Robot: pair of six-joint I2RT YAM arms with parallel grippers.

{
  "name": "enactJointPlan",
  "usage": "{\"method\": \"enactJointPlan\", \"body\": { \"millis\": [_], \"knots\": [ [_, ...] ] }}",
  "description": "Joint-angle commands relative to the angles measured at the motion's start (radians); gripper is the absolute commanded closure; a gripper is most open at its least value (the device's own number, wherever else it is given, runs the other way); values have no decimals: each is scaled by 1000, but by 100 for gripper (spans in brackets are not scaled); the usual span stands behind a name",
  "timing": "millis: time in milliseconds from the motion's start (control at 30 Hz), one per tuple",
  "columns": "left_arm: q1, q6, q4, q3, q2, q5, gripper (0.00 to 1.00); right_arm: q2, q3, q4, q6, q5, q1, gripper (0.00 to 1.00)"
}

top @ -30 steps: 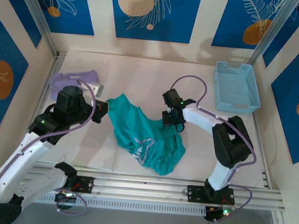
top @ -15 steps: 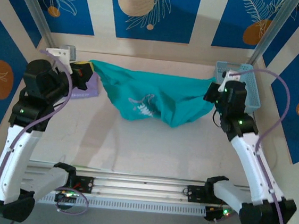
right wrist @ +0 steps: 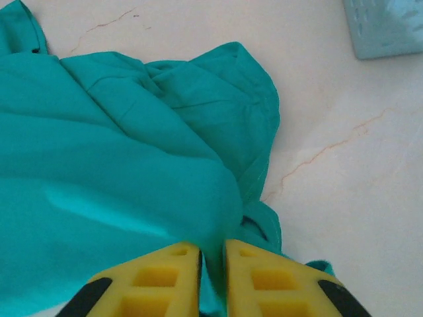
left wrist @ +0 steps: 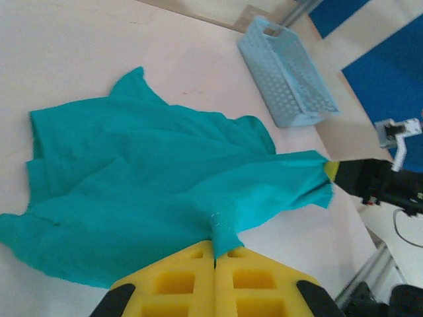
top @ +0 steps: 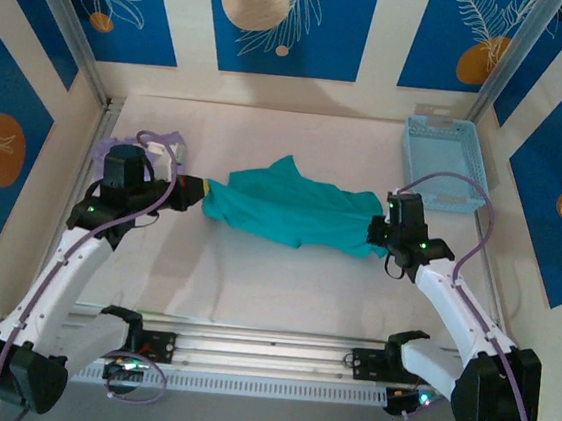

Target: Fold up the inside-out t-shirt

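Your left gripper (left wrist: pixel 214 249) is clamped tight on the inside-out t-shirt (top: pixel 291 210), which is spread on the tabletop (top: pixel 253 288) left of the basket (top: pixel 444 167). Your right gripper (right wrist: pixel 212 256) is barely parted around cloth, and you cannot tell if it grips.

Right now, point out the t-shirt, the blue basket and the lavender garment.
t-shirt (top: pixel 291 210): top external view, middle of the stretched fabric.
blue basket (top: pixel 444 167): top external view, bare floor inside.
lavender garment (top: pixel 114 145): top external view, its visible left part.

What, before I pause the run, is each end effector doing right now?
Left end effector: closed, pinching the t-shirt.
Right end effector: closed on the t-shirt's other end.
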Motion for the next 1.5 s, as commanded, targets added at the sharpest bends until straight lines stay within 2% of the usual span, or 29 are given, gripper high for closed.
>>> {"method": "enactJointPlan", "body": {
  "millis": [0,100,267,300,367,467,533,600,733,867,1067,1267,1467],
  "knots": [
    [3,-2,-26,17,-28,93,100,1,83,-22,-47,-5,52,74],
    [4,7,-59,29,-41,87,100,-38,84,20,-135,-47,187,63],
    [-1,11,-87,49,-59,100,100,-54,17,205,-287,-169,470,54],
    [-1,18,-99,55,-61,91,100,-32,18,214,-302,-146,525,52],
    [-2,38,-130,73,-66,67,100,21,42,173,-278,-40,566,49],
    [-1,62,-167,93,-75,-13,100,84,97,12,-127,145,528,46],
    [0,81,-191,112,-81,-73,100,90,121,-115,-12,170,445,45],
    [0,101,-214,125,-87,-144,100,49,96,-189,75,134,349,45],
    [4,141,-258,151,-92,-277,100,-108,-6,-233,150,59,182,43],
    [3,135,-247,155,-94,-288,100,-168,-75,-265,242,-41,95,37],
    [3,125,-231,154,-86,-262,100,-190,-181,-282,396,-177,122,40],
    [3,123,-216,147,-79,-244,100,-232,-257,-288,519,-212,190,43],
    [4,114,-194,136,-68,-224,100,-207,-313,-161,581,-226,205,44]
  ]
}}
